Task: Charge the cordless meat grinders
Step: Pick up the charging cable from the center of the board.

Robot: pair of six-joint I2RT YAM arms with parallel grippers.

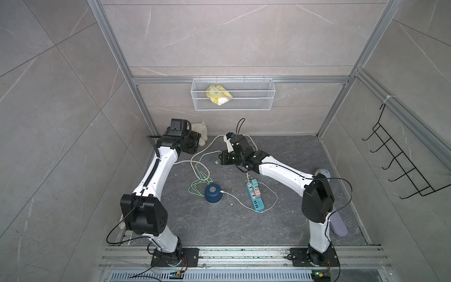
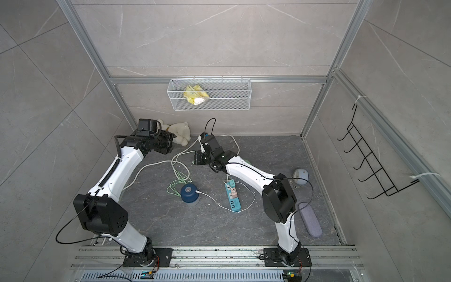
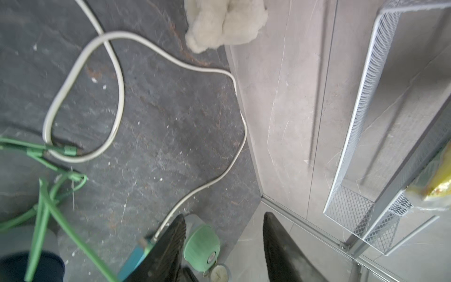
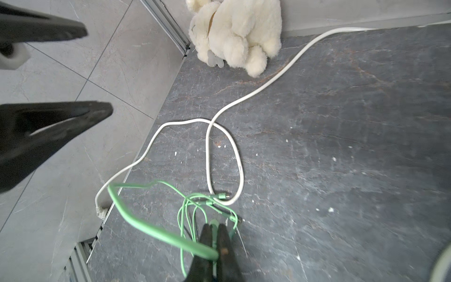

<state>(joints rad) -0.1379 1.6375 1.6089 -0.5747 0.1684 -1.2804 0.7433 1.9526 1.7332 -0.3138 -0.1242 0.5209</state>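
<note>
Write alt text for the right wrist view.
The right gripper is shut on a green cable tangled on the dark floor beside a looping white cord. A white plush toy sits in the corner; the left gripper hangs open.

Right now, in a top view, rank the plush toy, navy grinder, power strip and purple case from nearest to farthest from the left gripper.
1. Plush toy, beside the left gripper, back corner.
2. Navy grinder, mid-table.
3. Power strip, right of the grinder.
4. Purple case, front right.
</note>
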